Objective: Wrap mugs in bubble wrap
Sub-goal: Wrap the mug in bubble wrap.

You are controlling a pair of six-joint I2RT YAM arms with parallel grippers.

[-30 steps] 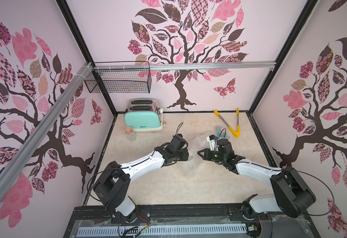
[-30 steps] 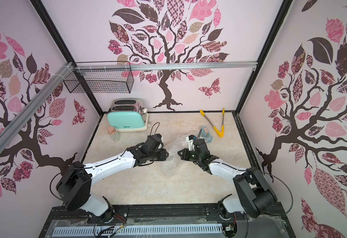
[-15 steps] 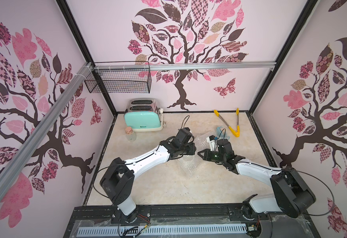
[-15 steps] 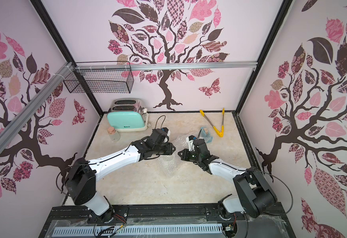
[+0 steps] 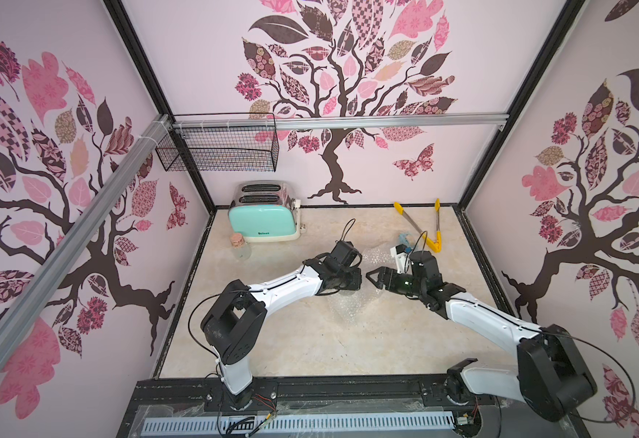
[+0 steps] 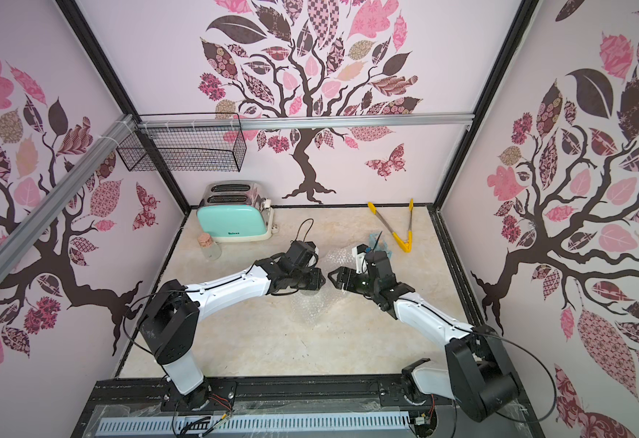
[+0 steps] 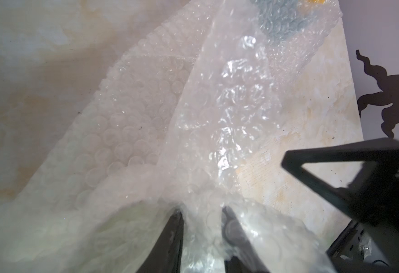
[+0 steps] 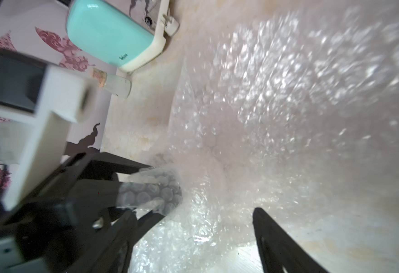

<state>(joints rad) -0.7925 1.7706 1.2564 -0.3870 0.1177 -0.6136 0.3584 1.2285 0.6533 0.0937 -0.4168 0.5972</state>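
The beige marbled tabletop (image 5: 291, 341) carries a mint-green toaster (image 5: 263, 223) far left, a cork-stoppered clear glass bottle (image 5: 241, 248) just beside it, yellow-tipped metal tongs (image 5: 424, 231) far right, and crinkled clear bubble wrap (image 5: 348, 307) in the middle.

This is a staged robot test booth dressed as a kitchen corner, not a real home. Wall panels (image 5: 348, 57) with pink-and-brown tree decals sit in a black frame (image 5: 147, 76) crossed by a bare aluminium rail (image 5: 348, 122). On the marble-look tabletop (image 5: 310, 341), a mint toaster (image 5: 263, 223) stands far left and yellow tongs (image 5: 436, 240) lie far right. The left arm (image 5: 284, 286) and right arm (image 5: 488, 318) mount on a base rail (image 5: 348, 390) at the near edge.
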